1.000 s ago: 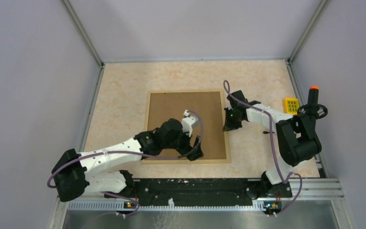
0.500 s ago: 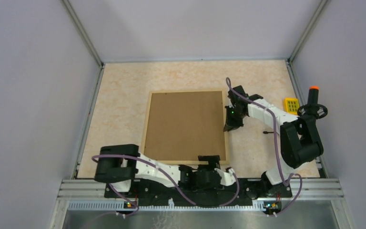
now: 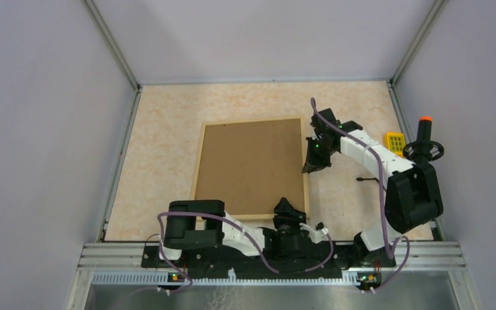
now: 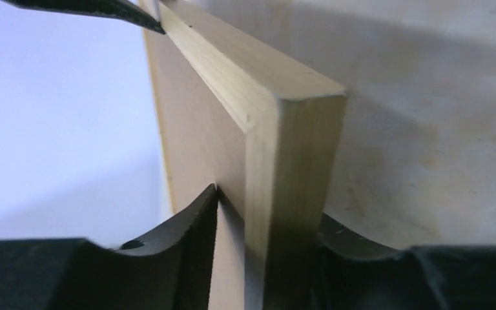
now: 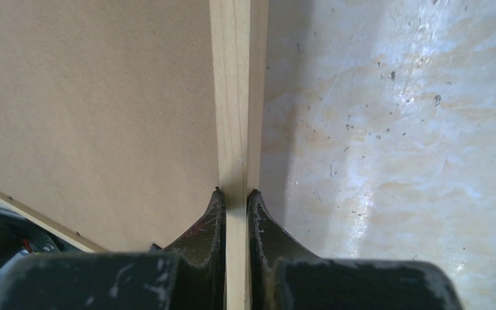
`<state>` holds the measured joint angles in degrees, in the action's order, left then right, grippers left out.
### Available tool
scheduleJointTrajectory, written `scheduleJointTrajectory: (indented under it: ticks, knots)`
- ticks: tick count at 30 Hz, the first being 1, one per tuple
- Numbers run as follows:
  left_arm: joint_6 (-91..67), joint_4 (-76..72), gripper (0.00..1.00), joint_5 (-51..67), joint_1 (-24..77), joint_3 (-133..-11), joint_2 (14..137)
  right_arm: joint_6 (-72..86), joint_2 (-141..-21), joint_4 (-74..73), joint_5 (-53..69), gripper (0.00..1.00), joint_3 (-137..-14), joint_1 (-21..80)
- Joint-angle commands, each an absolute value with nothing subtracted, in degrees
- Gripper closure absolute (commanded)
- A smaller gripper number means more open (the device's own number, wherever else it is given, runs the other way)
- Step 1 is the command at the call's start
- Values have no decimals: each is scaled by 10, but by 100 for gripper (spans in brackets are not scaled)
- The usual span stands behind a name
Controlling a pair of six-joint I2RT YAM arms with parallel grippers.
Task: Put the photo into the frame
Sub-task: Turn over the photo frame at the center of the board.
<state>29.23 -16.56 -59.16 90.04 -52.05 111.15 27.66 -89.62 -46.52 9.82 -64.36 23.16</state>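
The frame [image 3: 197, 174] lies back up with its right side lifted off the table, its brown backing board [image 3: 252, 168] showing, and it sits slightly skewed. The photo is hidden. My right gripper [image 3: 311, 166] is shut on the frame's right moulding [image 5: 236, 97], one finger on the board side and one on the outer side; its fingertips [image 5: 234, 192] pinch the thin wood. My left gripper [image 3: 289, 210] is at the frame's near right corner. In the left wrist view its jaws [image 4: 271, 203] straddle the corner moulding [image 4: 297, 161], one finger touching the board and the other against the outer face.
A yellow block [image 3: 395, 142] and a black stand with an orange tip [image 3: 425, 139] sit at the right wall. A small dark item [image 3: 363, 179] lies right of the frame. Grey walls enclose the table; a metal rail [image 3: 103, 255] runs along the near edge.
My left arm left the board, swung back to the near edge, then came up to the frame's near right corner and narrowed its jaws round it. The frame has been lifted at its right side.
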Motion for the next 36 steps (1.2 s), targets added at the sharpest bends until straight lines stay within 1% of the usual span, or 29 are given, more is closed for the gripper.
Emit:
scheduleJointTrajectory:
  ticks: [1, 3, 4, 5, 6, 7, 8, 9, 10, 11, 12, 15, 17, 19, 22, 26, 29, 32, 34, 36]
  knots:
    - [331, -242, 62, -666, 897, -530, 1074, 258, -841, -470, 98, 100, -710, 236]
    - [313, -213, 68, -649, 898, -543, 1050, 230, -840, -480, 81, 99, -741, 236]
    - [287, -179, 72, -630, 898, -554, 1034, 220, -839, -485, 61, 94, -760, 237]
    - [252, -144, 80, -609, 897, -564, 1017, 211, -837, -493, 39, 83, -784, 237]
    - [247, -138, 87, -596, 896, -565, 998, 199, -834, -502, 19, 71, -810, 236]
    - [248, -136, 92, -584, 893, -565, 975, 186, -828, -510, 8, 55, -838, 234]
    - [248, -129, 94, -570, 890, -569, 959, 175, -812, -511, 11, 40, -865, 229]
    - [243, -110, 96, -556, 888, -576, 942, 163, -798, -510, 23, 21, -888, 217]
    - [241, -100, 100, -538, 886, -585, 924, 158, -780, -506, 35, 12, -921, 199]
    - [241, -96, 100, -512, 884, -592, 903, 154, -762, -503, 36, 6, -948, 191]
    - [238, -94, 100, -482, 879, -595, 878, 147, -747, -501, 30, 2, -976, 188]
    - [183, -63, 100, -371, 839, -621, 808, 136, -711, -506, 2, 1, -1062, 187]
    - [117, -34, 100, -280, 791, -647, 767, 132, -690, -499, 2, 1, -1085, 187]
    - [62, -32, 100, -197, 743, -658, 724, 125, -663, -485, 2, 1, -1075, 187]
    - [5, -88, 100, -111, 678, -644, 662, 118, -627, -461, -33, 1, -1021, 187]
    - [-46, -94, 100, -83, 625, -656, 621, 113, -619, -461, -50, 1, -977, 187]
    - [-80, -128, 100, -66, 596, -647, 590, 117, -619, -453, -45, 1, -958, 188]
    - [-99, -158, 100, -82, 576, -638, 574, 122, -617, -441, -39, 1, -942, 187]
    - [-144, -176, 100, -82, 547, -616, 566, 123, -619, -438, -35, 1, -933, 187]
    - [-211, -197, 100, -50, 500, -586, 560, 124, -619, -440, -34, 1, -929, 187]
